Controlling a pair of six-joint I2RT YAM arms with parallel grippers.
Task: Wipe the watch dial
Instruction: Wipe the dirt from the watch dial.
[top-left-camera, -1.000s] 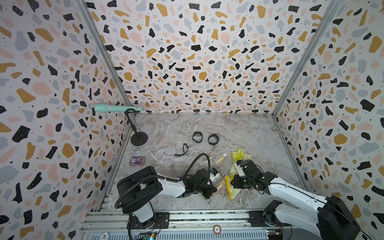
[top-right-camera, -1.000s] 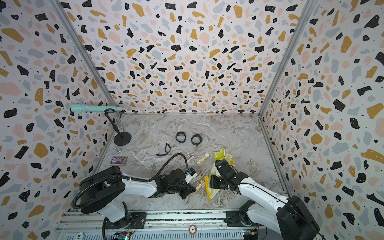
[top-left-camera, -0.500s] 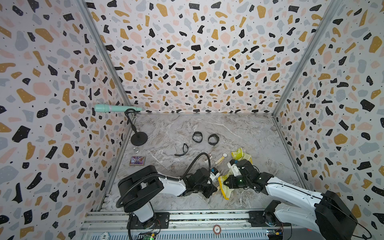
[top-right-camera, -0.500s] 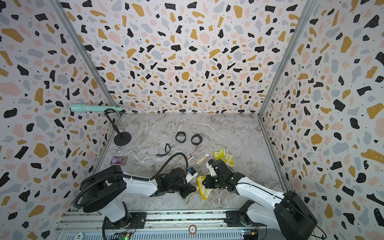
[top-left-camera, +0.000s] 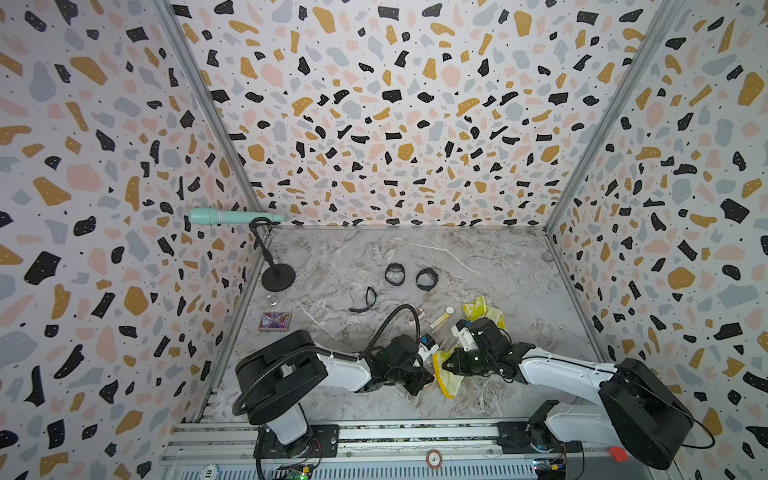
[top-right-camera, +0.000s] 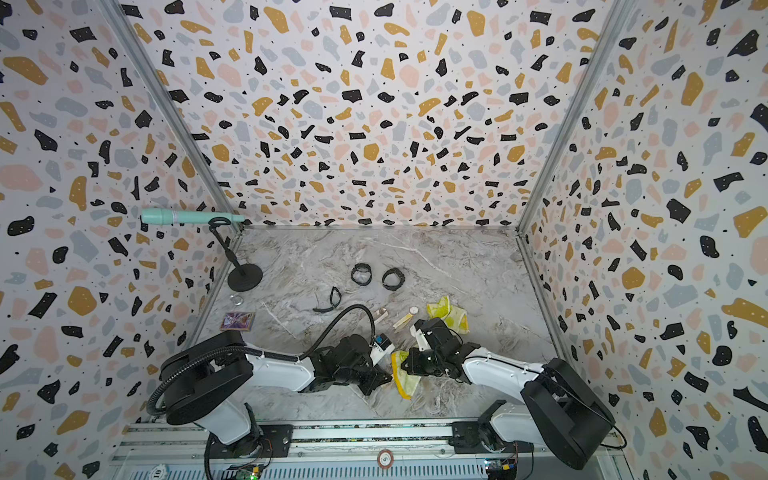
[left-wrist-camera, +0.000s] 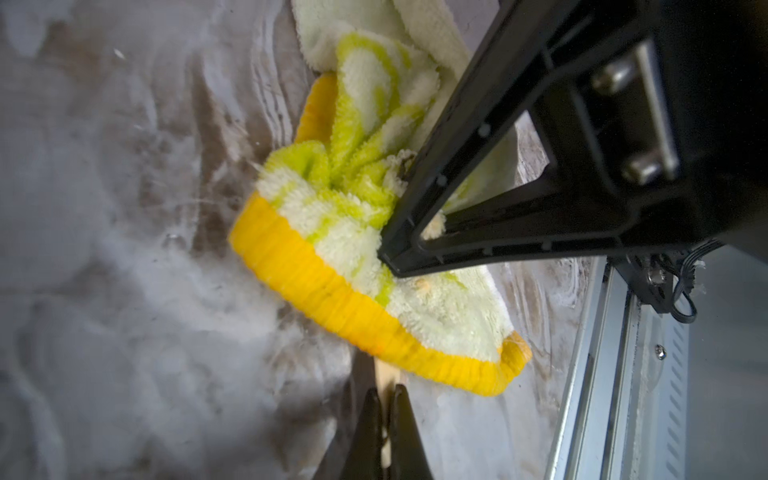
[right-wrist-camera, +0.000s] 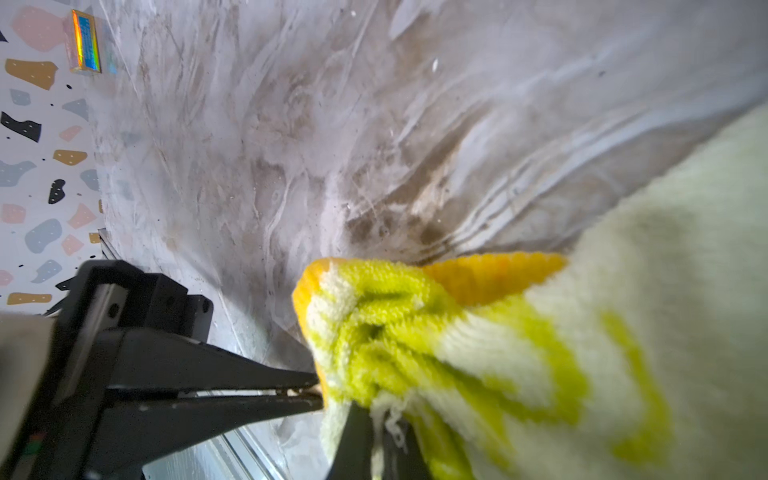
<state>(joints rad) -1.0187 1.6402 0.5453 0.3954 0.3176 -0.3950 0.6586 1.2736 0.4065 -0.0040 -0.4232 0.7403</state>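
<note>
Marble-look table (top-left-camera: 457, 257), item count: two arms; two closed black bands (top-left-camera: 394, 274) (top-left-camera: 427, 279) side by side mid-table; one thin black open piece (top-left-camera: 365, 300) just in front of them. One teal microphone (top-left-camera: 232, 216) sits on one black stand (top-left-camera: 277, 277) in the far left corner. One small metal ring (top-left-camera: 272, 298) and one shiny card (top-left-camera: 274, 321) lie along the left wall.

One watch (top-left-camera: 449, 311) lies loose on the table just behind the right wrist: small round pale dial, tan band. One short tan piece (top-left-camera: 417, 314) is beside it; can't tell what it is.

The cloth (left-wrist-camera: 332, 232) is fluffy white with lime patches and an orange-yellow ribbed hem, bunched up on the table near the front rail. In both top views yellow fabric shows on both sides of the right wrist; can't tell if that is one piece or two.

Jaws of the right gripper (left-wrist-camera: 388, 253) are clamped on a gathered fold of the cloth. Jaws of the left gripper (left-wrist-camera: 386, 392) are nearly together, pinching a flat tan strap (left-wrist-camera: 386, 374). The strap runs from the tips straight under the cloth hem, and whatever is on its far end is covered by the cloth in every view. The two grippers meet tip to tip, front centre, between the arm bases.
</note>
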